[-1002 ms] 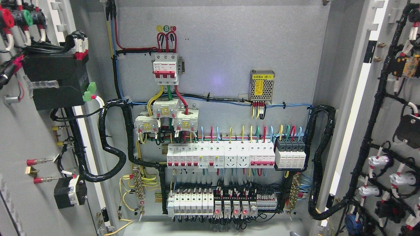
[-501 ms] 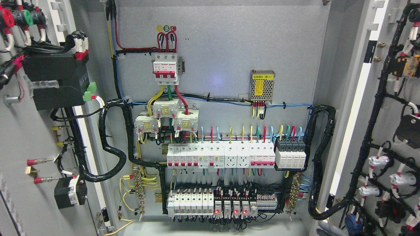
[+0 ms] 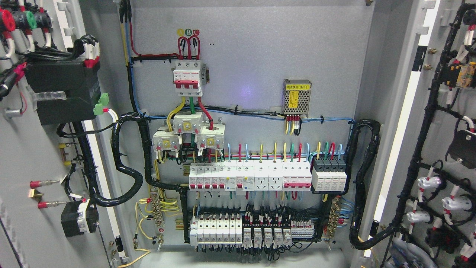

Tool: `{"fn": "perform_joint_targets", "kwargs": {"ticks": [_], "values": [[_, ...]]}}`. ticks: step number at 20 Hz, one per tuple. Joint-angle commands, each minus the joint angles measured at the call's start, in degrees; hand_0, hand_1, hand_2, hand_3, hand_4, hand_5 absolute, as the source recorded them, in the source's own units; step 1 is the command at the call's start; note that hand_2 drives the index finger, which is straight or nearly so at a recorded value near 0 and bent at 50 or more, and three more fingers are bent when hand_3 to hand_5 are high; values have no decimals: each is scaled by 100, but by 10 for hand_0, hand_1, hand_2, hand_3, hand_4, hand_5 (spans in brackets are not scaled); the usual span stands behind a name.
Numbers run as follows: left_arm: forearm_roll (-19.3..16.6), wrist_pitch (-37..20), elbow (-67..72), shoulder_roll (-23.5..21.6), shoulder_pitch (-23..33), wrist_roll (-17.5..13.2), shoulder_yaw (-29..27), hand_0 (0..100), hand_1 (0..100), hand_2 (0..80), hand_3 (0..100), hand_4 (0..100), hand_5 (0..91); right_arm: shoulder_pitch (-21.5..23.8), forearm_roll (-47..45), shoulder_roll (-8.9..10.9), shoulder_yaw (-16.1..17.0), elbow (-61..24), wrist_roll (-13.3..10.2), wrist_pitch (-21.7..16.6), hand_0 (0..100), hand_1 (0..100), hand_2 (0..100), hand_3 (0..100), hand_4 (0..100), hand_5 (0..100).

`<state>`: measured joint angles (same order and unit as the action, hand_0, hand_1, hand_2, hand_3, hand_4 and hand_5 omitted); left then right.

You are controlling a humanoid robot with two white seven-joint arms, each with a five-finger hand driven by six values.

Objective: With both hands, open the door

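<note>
- Both doors stood swung wide: the left door (image 3: 35, 156) filled the picture's left edge and the right door (image 3: 444, 163) its right edge, each turned so that its inner face showed.
- Between them the cabinet (image 3: 260, 56) lay fully exposed, with its rows of breakers (image 3: 249, 178) facing you.
- A grey rounded shape at the lower right corner, low against the right door, read as your right hand (image 3: 407, 255). Too little of it showed to tell whether it was open, closed or gripping anything.
- Your left hand did not show at all.
- Judged from how the doors lay, the opening was at or near its end; what remained was to finish the swing and let go cleanly.
- The right door carried a black cable bundle (image 3: 420, 160) and small white parts on its inner face. You would have done well to press only on bare metal or the door's edge (image 3: 399, 141), never on the wiring.
- The left door bore a black box (image 3: 61, 93) with wires leading back into the cabinet, so a hard push past its stop risked straining them.
- A slow, level withdrawal away from the opening would have kept your hand clear of the breakers.
</note>
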<state>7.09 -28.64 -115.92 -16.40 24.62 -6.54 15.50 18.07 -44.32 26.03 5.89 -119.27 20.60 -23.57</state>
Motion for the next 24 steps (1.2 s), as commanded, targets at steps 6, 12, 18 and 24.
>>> {"fn": "perform_joint_targets", "kwargs": {"ticks": [6,12,18,24], "values": [[38,-449,-388,102,-343,21,-274,0,0,0,0,0,0,83,-121,104,720,27,-4,10,0,0,0,0,0,0],[608,-449,-370,49,-352,30,-696,0,0,0,0,0,0,92,-225,191,817,62,-4,28,0,0,0,0,0,0],[1329,-467,-362,-188,-273,30,-1101,0,0,0,0,0,0,136,-279,270,905,124,5,19,0,0,0,0,0,0],[1655,-493,-362,-320,-185,30,-1373,0,0,0,0,0,0,241,-288,341,1019,133,5,19,0,0,0,0,0,0]]}}
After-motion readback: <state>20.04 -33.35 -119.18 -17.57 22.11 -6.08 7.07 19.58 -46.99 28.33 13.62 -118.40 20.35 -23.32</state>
